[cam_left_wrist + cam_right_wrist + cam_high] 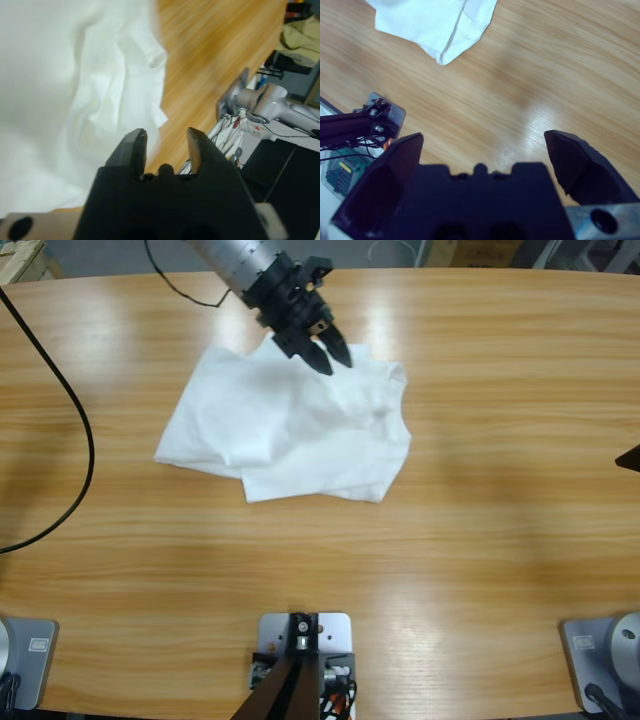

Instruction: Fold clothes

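Observation:
The clothes are one white T-shirt (290, 430), lying crumpled and partly folded over itself on the wooden table (480, 540), left of the middle. My left gripper (330, 353) comes down from the top edge and hangs over the shirt's far right part, jaws a little apart with nothing between them. In the left wrist view the white cloth (75, 100) fills the left side just beyond that gripper (167, 135). My right gripper (482, 145) stands wide open and empty over bare wood, and a corner of the shirt (435, 25) lies well ahead of it.
A black cable (80, 430) curves across the table's left end. A small dark tip (630, 457) pokes in at the right edge of the high view. Bare wood lies right of and in front of the shirt.

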